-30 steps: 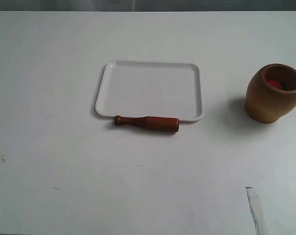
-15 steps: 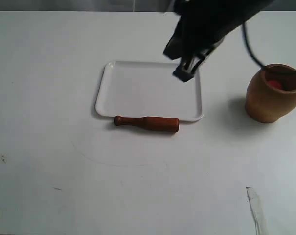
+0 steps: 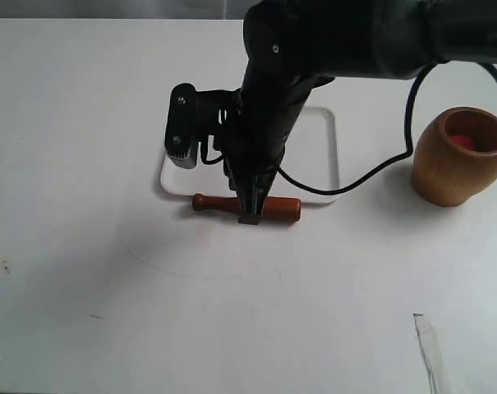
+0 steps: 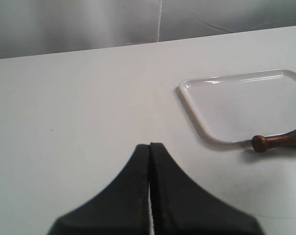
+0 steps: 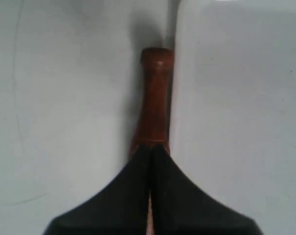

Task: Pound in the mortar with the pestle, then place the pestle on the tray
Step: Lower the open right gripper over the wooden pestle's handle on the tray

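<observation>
The reddish-brown pestle (image 3: 287, 208) lies flat on the table against the near rim of the white tray (image 3: 320, 156), thin knobbed end to the left. My right gripper (image 3: 250, 216) has come down over its middle, jaws shut together, tips at or just above the wood; whether they touch I cannot tell. In the right wrist view the pestle (image 5: 155, 98) runs out from under the shut right gripper (image 5: 150, 148) beside the tray (image 5: 236, 98). The light-brown mortar (image 3: 457, 164), red inside, stands at the right. My left gripper (image 4: 150, 145) is shut and empty, away from the tray (image 4: 245, 100) and pestle (image 4: 280, 140).
The right arm and its black cable (image 3: 379, 168) cross over the tray towards the mortar. A strip of clear tape (image 3: 429, 349) lies on the white table near the front right.
The right arm swung in from the upper right and came down across the tray, so that its shut gripper now sits at the pestle's middle. Pestle, tray and mortar have not moved.
</observation>
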Motion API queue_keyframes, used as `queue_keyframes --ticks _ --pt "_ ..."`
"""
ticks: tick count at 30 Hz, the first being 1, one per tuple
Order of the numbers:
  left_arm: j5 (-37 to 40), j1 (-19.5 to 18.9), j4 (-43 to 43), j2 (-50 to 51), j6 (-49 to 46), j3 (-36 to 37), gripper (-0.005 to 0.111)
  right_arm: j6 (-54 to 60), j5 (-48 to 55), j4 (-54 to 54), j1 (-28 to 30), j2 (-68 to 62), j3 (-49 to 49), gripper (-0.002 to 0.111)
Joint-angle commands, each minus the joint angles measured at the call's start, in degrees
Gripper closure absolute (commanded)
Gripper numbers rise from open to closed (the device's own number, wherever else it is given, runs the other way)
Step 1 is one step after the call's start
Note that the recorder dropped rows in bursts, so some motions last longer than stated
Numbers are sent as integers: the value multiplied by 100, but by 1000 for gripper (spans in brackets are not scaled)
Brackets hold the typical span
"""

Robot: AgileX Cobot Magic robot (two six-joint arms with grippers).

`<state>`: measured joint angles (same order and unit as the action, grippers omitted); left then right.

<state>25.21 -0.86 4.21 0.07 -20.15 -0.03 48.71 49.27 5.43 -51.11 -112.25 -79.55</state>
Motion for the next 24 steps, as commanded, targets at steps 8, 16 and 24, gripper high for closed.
queue_keyframes --ticks 8,16,24 --pt "-17 44 -42 -7 47 3 107 495 -539 903 -27 -18 -36 89" --pt "-17 44 -42 -7 47 3 107 590 -926 1081 -27 -102 -21 59" --pt "-17 44 -42 -7 47 3 107 590 -951 1027 -27 -600 -21 57"
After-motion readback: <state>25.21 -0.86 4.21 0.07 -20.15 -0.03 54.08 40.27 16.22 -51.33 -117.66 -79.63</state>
